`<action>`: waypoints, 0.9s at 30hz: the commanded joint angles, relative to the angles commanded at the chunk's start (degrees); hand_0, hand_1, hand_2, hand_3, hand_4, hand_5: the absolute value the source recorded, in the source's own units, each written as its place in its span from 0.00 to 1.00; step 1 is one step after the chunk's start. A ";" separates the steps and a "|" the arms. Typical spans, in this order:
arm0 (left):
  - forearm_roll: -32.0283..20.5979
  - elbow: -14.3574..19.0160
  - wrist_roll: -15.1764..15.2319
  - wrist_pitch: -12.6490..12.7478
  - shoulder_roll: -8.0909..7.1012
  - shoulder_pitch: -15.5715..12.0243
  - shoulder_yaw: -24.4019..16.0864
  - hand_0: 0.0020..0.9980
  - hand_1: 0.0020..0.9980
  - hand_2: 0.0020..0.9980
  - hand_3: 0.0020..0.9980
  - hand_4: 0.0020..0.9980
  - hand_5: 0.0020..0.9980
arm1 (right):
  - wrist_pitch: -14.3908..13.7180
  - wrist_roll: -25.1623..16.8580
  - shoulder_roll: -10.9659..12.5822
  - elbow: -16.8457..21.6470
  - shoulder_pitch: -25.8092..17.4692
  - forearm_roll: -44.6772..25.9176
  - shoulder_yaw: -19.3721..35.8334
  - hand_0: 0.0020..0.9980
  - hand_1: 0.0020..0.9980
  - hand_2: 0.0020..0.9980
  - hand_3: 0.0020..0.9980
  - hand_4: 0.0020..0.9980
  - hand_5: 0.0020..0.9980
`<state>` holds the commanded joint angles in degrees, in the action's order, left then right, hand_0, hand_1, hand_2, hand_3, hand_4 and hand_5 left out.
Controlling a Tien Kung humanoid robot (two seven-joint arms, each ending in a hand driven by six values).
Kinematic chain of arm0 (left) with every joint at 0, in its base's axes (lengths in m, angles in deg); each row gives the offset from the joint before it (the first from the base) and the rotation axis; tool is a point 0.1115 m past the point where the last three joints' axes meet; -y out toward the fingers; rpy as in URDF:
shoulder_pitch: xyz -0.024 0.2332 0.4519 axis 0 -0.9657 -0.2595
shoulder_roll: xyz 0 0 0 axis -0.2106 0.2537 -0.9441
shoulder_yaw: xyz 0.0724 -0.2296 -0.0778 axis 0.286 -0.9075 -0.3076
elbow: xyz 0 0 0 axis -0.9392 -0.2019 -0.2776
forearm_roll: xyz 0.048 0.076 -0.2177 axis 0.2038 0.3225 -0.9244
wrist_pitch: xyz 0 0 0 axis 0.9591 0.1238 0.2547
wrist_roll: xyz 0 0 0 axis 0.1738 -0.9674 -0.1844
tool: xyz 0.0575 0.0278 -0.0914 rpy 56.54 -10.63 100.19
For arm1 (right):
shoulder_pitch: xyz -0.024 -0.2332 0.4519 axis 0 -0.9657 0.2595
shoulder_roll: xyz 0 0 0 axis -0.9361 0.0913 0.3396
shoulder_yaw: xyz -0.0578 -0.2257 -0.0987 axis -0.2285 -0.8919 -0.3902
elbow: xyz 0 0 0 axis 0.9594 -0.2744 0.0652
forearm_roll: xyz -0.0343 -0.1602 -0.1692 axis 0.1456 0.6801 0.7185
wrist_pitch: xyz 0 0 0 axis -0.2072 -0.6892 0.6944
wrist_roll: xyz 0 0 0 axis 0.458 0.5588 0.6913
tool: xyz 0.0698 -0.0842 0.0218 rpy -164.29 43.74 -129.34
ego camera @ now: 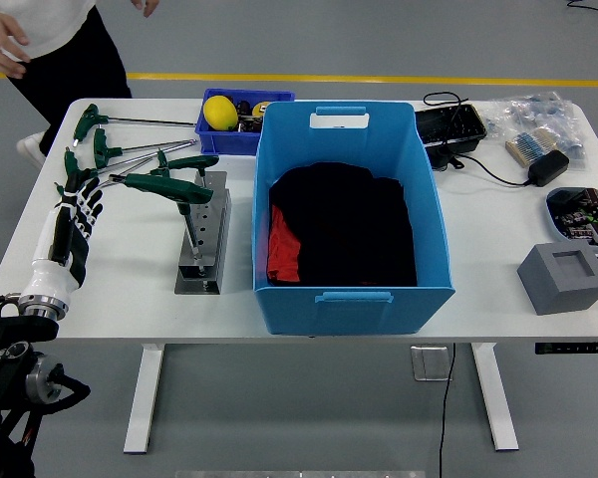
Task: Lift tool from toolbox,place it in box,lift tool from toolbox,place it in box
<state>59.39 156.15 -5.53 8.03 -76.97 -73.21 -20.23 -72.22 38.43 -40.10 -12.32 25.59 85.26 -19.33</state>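
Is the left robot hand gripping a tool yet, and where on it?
Cannot be told: the left robot hand is at the green T-handle wrenches, fingers by a shaft, but no closed grip shows.

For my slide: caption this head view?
Left hand reaches toward green-handled T-wrenches beside the blue bin.

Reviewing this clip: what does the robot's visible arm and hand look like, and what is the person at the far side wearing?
The left hand has black fingers with white segments, on a white forearm shell with a black panel, ending in a silver metal cuff; black joints with cables sit below. The right hand is out of view. The person wears a white top and black trousers.
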 joint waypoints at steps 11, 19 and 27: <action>0.08 0.01 -0.01 -0.03 -0.01 0.13 -0.10 1.00 1.00 1.00 1.00 1.00 1.00 | 0.01 0.04 0.02 -0.01 0.02 0.19 0.06 0.65 0.68 0.78 0.65 0.78 0.75; 0.10 -0.03 -0.01 0.00 -0.01 0.12 -0.11 1.00 1.00 1.00 1.00 1.00 1.00 | -0.02 0.04 0.03 -0.02 0.10 0.13 -0.06 0.65 0.68 0.78 0.65 0.78 0.75; 0.07 -0.16 0.02 0.02 -0.08 0.00 -0.04 1.00 1.00 1.00 1.00 1.00 1.00 | -0.02 0.01 -0.05 -0.02 -0.05 -0.27 -0.43 0.65 0.68 0.78 0.65 0.78 0.75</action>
<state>59.45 155.99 -5.51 8.05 -77.05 -73.21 -20.26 -72.24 38.44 -40.15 -12.33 25.54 84.98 -19.77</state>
